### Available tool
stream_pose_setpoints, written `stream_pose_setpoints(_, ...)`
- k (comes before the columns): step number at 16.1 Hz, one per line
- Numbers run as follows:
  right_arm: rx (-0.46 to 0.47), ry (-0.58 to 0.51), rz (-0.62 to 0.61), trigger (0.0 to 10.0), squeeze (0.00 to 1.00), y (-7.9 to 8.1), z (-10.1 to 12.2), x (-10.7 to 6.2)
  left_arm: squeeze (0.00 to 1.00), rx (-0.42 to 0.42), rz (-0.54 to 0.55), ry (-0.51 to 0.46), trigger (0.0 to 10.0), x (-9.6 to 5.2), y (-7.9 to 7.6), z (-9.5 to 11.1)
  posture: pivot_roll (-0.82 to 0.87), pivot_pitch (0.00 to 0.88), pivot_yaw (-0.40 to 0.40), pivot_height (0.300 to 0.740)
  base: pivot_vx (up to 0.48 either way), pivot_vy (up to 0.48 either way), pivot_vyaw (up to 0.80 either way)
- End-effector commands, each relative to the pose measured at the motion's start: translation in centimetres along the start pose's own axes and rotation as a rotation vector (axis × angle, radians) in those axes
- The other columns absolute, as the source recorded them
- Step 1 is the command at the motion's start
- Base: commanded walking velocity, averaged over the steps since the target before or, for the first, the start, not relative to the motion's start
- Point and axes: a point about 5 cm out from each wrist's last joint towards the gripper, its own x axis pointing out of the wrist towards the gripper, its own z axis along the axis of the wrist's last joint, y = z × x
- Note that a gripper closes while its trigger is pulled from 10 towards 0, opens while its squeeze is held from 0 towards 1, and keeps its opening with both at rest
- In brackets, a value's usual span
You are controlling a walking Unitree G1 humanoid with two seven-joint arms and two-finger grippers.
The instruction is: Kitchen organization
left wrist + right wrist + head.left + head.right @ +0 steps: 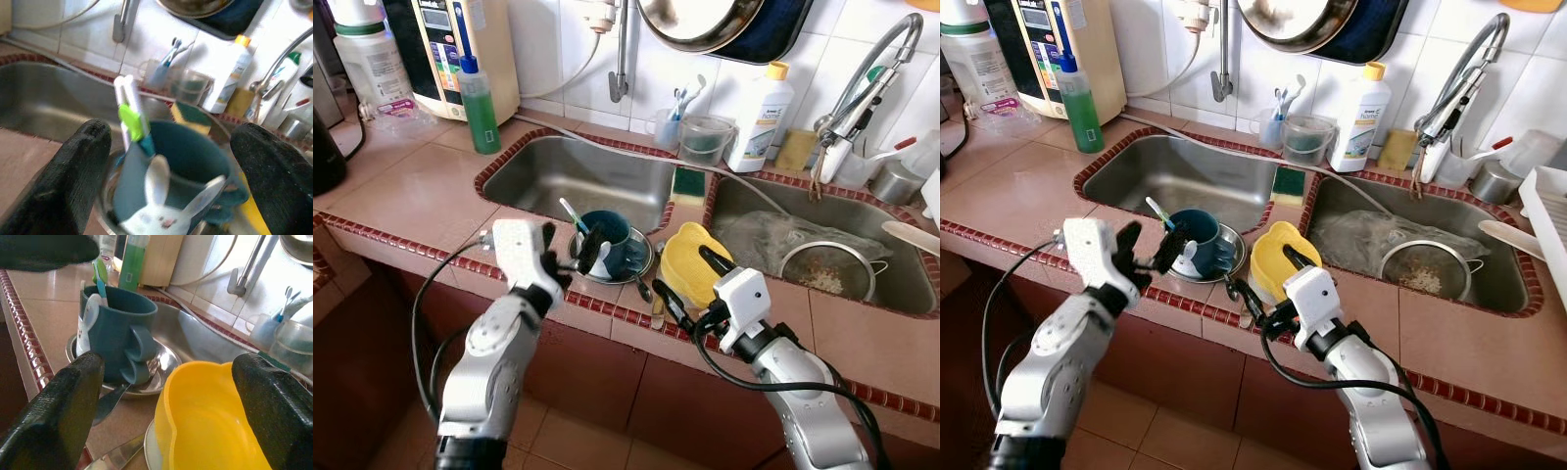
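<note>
Our left gripper [570, 257] had its fingers [73, 171] spread wide, holding nothing, framing the teal mug [607, 240] from the near side; in the left wrist view the mug sat between them but we couldn't tell contact. Our right gripper [690, 277] was also spread open and empty, one finger over the yellow bowl [690, 262], the other low at the counter [421, 191] edge.

The mug stood on a small metal saucer [641, 266] on the counter strip in front of the left sink [578, 176], with a toothbrush [131, 115] inside. The bowl sat just beside it, at the divider. A strainer [822, 269] lay in the right sink.

We judged the tidying barely begun: nothing was lifted, mug and bowl both left to move.
</note>
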Motion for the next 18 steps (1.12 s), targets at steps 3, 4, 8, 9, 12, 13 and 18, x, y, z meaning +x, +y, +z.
stream_pose_setpoints(3, -0.012, -0.009, -0.001, 10.0, 0.0, 0.0, 0.4, 0.2, 0.0, -0.013, -0.011, 0.001, 10.0, 0.7, -0.5, 0.3, -0.14, 0.0, -0.029, 0.74, 0.0, 0.0, 0.0)
stream_pose_setpoints(4, -0.012, -0.009, -0.001, 10.0, 0.0, 0.1, 0.5, 0.2, 0.0, -0.013, -0.011, 0.003, 10.0, 0.9, -0.6, 0.2, -0.14, 0.0, -0.029, 0.74, 0.0, 0.0, 0.0)
stream_pose_setpoints(8, -0.008, -0.013, -0.005, 10.0, 0.0, 0.3, 0.6, 0.4, 0.0, -0.046, 0.006, 0.014, 10.0, 1.6, -0.9, 0.3, -0.14, 0.0, -0.027, 0.74, 0.0, 0.0, 0.0)
stream_pose_setpoints(9, -0.007, -0.014, -0.008, 10.0, 0.0, 0.3, 0.6, 0.4, 0.0, -0.048, 0.019, 0.02, 10.0, 1.7, -0.8, 0.3, -0.14, 0.0, -0.026, 0.74, 0.0, 0.0, 0.0)
stream_pose_setpoints(12, -0.004, -0.014, -0.018, 10.0, 0.0, 0.3, 0.7, 0.5, 0.0, -0.043, 0.043, 0.022, 10.0, 1.9, -0.6, 0.5, -0.14, 0.0, -0.023, 0.74, 0.0, 0.0, 0.0)
stream_pose_setpoints(13, -0.003, -0.015, -0.021, 10.0, 0.0, 0.3, 0.7, 0.6, 0.0, -0.046, 0.055, 0.025, 10.0, 2.0, -0.5, 0.5, -0.13, 0.0, -0.023, 0.74, 0.0, 0.0, 0.0)
stream_pose_setpoints(18, 0.003, -0.019, -0.025, 10.0, 0.0, 0.5, 0.7, 0.8, 0.0, -0.02, 0.115, 0.041, 10.0, 2.4, -0.2, 0.5, -0.13, 0.005, -0.021, 0.74, 0.0, 0.0, 0.0)
